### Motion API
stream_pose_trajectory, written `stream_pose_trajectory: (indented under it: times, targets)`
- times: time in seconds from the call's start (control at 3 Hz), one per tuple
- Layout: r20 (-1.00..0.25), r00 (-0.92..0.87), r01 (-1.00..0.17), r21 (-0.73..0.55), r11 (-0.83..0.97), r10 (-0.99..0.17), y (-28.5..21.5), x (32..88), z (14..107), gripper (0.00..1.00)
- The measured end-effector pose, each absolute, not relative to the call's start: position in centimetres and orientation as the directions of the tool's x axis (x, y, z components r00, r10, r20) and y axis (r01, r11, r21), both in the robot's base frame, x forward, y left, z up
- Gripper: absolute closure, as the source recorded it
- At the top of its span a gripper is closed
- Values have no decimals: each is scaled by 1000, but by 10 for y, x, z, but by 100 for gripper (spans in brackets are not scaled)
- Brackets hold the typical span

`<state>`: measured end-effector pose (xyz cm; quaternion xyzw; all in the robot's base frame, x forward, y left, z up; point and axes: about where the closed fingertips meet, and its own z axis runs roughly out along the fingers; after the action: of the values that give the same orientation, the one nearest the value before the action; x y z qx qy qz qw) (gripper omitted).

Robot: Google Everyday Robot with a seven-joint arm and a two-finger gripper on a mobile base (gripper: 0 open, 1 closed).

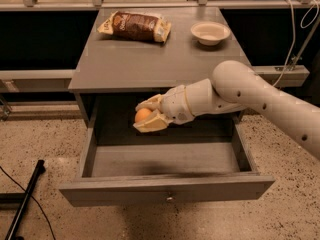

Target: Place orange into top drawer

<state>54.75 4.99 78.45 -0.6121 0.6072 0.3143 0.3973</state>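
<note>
This looks to me like a robot test lab: speckled terrazzo floor, loose cables at the far right, bare metal rails behind a plain grey table. My pincer hangs over the open top drawer, clasped tight round the orange.

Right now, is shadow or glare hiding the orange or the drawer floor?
Camera view: no glare; the orange reads bright against the dark recess under the tabletop, held in the tool over the rear of the open top drawer; its floor is evenly lit, with a soft shadow along the front edge.
</note>
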Motion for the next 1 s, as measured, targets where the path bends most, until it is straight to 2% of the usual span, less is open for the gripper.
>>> stream_pose_trajectory:
  times: [0.33, 1.0]
  targets:
    - [-867, 65, -993, -105, 53, -494, 50, 548, 785, 100]
    - [-860, 17, -993, -72, 88, -510, 24, 551, 703, 100]
